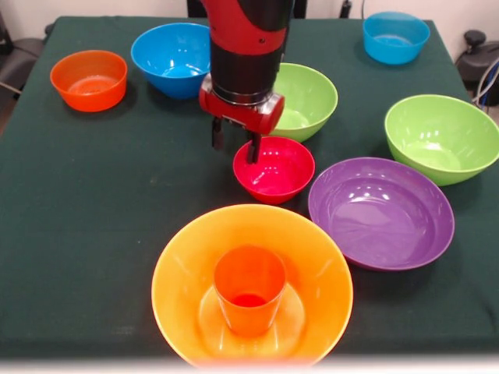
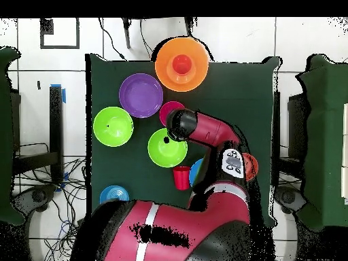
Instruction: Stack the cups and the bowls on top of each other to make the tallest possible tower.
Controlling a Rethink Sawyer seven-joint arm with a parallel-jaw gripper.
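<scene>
Front view: gripper [image 1: 235,142] is hanging open, one finger dipping inside the small crimson bowl [image 1: 274,169] at its rim, the other outside. Pinch that wall squarely before lifting toward the orange cup [image 1: 249,290] standing in the big orange bowl [image 1: 251,284]. Overhead view: arm is hiding the gripper, but it's showing a red cup [image 2: 181,177] missing from the front.
</scene>
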